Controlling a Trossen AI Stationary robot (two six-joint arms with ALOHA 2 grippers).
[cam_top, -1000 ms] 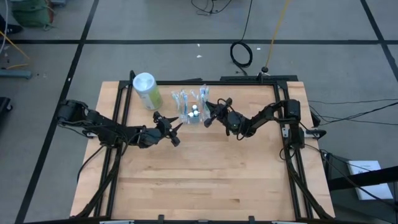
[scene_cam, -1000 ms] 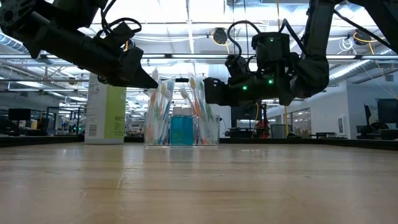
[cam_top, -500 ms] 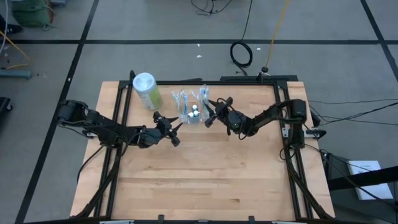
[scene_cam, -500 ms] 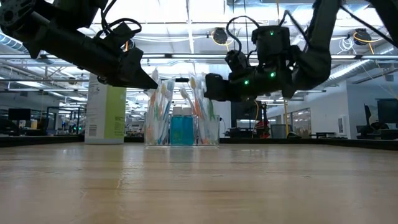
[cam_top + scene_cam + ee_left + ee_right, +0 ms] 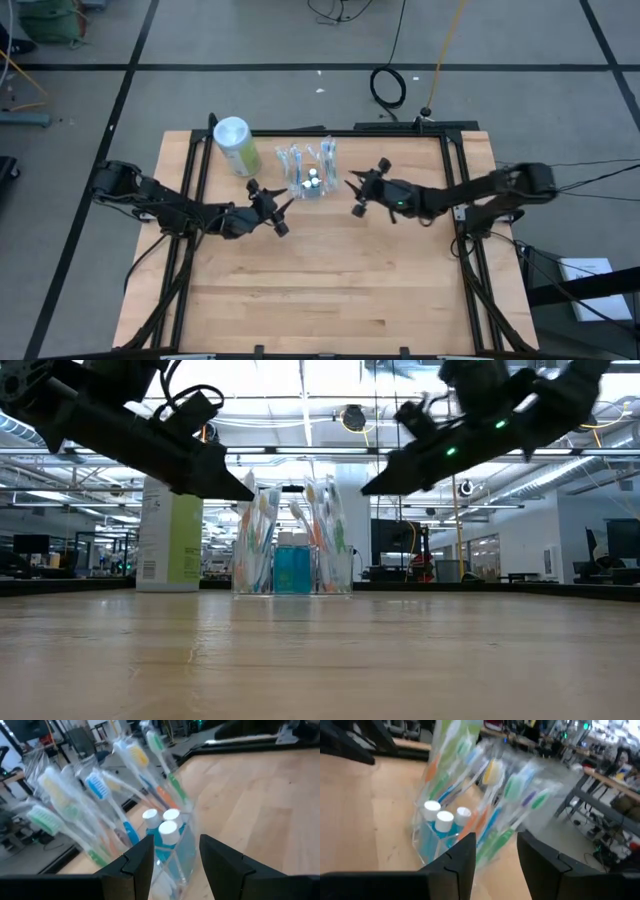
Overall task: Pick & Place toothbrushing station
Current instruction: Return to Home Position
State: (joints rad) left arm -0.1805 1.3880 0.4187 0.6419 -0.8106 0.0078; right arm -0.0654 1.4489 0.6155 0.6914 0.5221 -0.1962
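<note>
We find no text, brand, number or sign that we can read in any view. The green canister, near the far left corner of the worktop, has a white panel of fine print on its side, too small for us to read. Any print on the wrappers in the toothbrushing station is likewise beyond us.

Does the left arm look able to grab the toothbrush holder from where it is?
Probably yes. The left gripper hovers beside the clear holder, jaws open and empty, nothing between them; the right gripper is off on the other side.
</note>
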